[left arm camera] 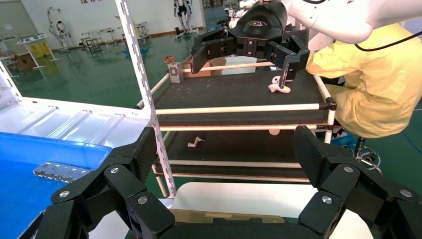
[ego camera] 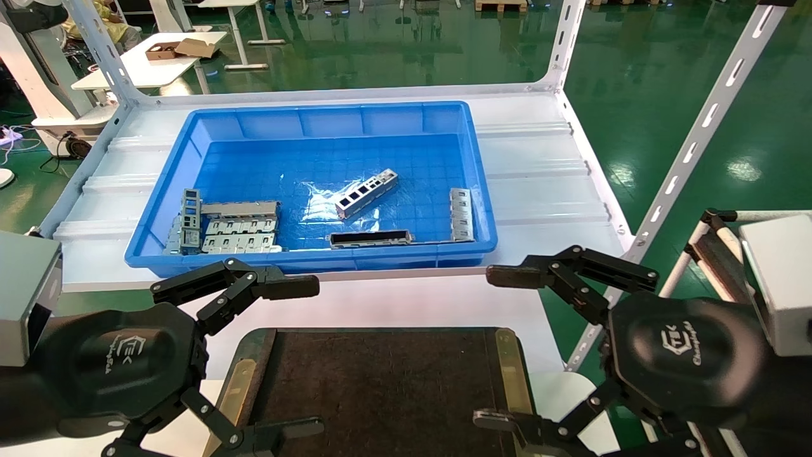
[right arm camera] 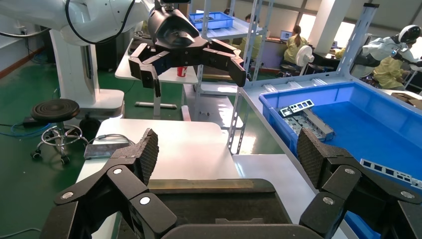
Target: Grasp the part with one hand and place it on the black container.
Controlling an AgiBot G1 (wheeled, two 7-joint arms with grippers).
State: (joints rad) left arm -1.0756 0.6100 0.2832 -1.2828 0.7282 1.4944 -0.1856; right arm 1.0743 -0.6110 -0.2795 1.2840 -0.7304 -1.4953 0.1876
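Note:
The part [ego camera: 366, 193], a slim silver bar with a row of square windows, lies at an angle in the middle of the blue bin [ego camera: 317, 111]. The black container [ego camera: 380, 381] is a flat brownish-black tray with brass side strips. It sits in front of the bin, between my two grippers. My left gripper [ego camera: 307, 355] is open and empty at the tray's left edge. My right gripper [ego camera: 495, 347] is open and empty at its right edge. The tray's edge shows under the left gripper [left arm camera: 226, 154] and under the right gripper [right arm camera: 229, 152].
In the bin lie a darker black-faced bar [ego camera: 371, 238], stacked grey plates [ego camera: 238, 225] and a perforated strip [ego camera: 461, 214]. White slotted shelf posts [ego camera: 698, 133] rise at the rack's corners. A cart with black shelves [left arm camera: 239, 92] stands to the right.

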